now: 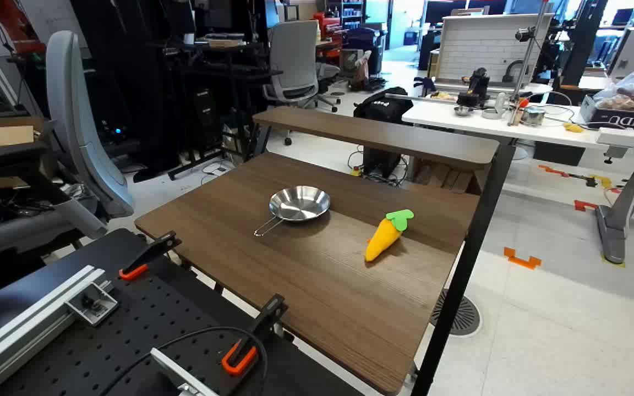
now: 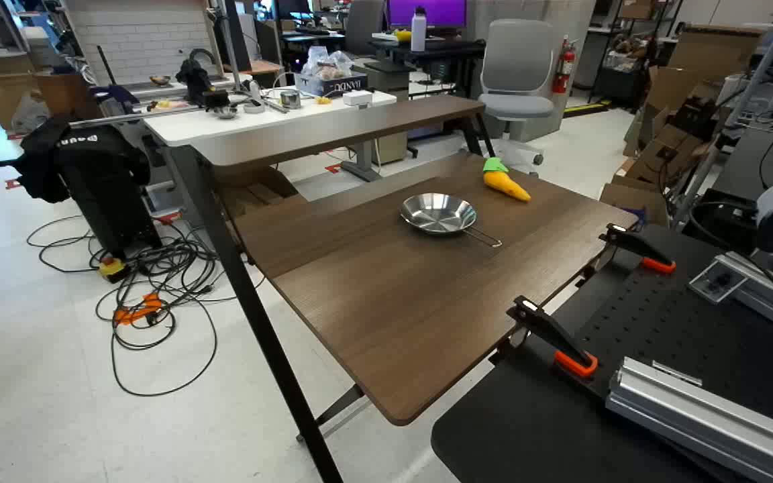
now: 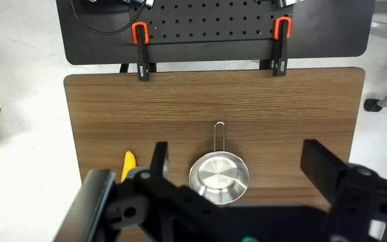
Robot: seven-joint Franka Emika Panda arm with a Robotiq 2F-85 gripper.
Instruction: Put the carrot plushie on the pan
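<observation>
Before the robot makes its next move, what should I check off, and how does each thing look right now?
1. The fingers are spread: ok, wide apart and holding nothing.
2. The carrot is easy to find: ok, lying on the table in both exterior views.
3. The fingers are lined up with the carrot: not ok; in the wrist view it lies outside the gap between them, partly hidden.
4. The pan is ready: ok, open side up with nothing in it.
5. Height above the table is known: ok, the fingers are well above it.
</observation>
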